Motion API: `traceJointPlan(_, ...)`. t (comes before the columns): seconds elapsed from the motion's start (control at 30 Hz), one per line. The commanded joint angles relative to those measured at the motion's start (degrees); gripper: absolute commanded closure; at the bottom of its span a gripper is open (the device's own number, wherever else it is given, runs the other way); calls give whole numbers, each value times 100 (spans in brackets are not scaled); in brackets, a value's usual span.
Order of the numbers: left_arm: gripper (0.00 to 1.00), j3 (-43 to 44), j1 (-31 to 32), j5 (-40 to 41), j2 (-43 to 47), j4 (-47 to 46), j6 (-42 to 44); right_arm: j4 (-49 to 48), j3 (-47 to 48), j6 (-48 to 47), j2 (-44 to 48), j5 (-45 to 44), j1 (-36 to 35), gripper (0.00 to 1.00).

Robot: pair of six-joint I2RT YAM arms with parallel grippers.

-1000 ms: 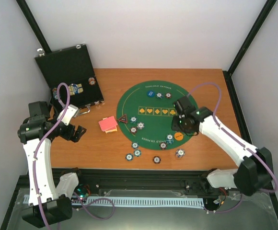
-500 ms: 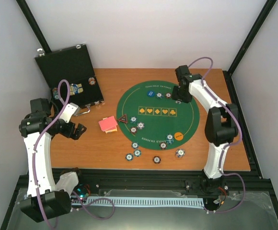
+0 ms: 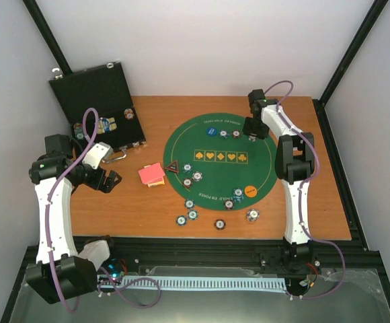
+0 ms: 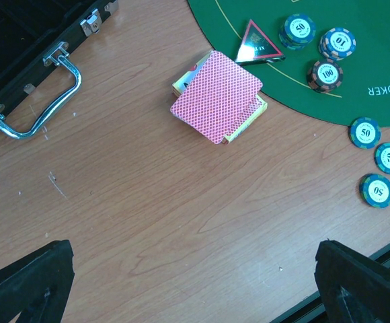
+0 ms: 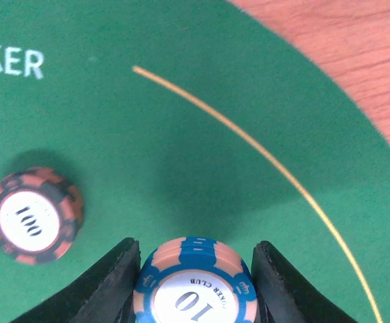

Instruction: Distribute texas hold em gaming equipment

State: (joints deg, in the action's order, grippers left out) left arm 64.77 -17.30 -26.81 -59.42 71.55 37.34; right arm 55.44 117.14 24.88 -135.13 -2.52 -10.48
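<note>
Two black fingers (image 5: 124, 276) of the right gripper (image 5: 195, 262) are clamped on the 10 chip stack (image 5: 195, 299), blue and orange, at the bottom middle of the right wrist view. It is over the green mat (image 5: 181, 134). I cannot tell if it touches the mat. A 100 chip (image 5: 33, 215) lies flat on the mat at the left.

In the left wrist view, the left gripper (image 4: 191, 256) hangs over the wooden table (image 4: 148, 215). Its jaws are wide apart with nothing in them. The red-backed cards (image 4: 218, 97) lie in a little pile at the top middle, near the mat. The triangle marker (image 4: 257, 47) sits on the mat just up and right of them, with three chips (image 4: 326, 73) close by. Three 50 chips (image 4: 388, 158) lie in a row at the right edge.

From above, the orange button (image 3: 251, 191) is at the lower right of the mat. The black case (image 3: 101, 101) stands open at the upper left.
</note>
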Motion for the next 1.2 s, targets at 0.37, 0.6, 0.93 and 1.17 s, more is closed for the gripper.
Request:
traceJointPlan(0.37, 0, 53, -15, -114, -31, -132, 71, 339, 1361, -202, -1009, 132, 143, 91)
traceJointPlan(0.6, 0, 80, -10, -110, -52, -115, 79, 339, 1459, -187, -1114, 331, 147, 68)
traceJointPlan(0.93, 0, 46, -15, -81, 67, -44, 89, 691, 1369, -174, -522, 294, 178, 40)
traceJointPlan(1.17, 0, -6, -15, -90, 163, 2, 25, 387, -269, 20, 1174, 215, 74, 41)
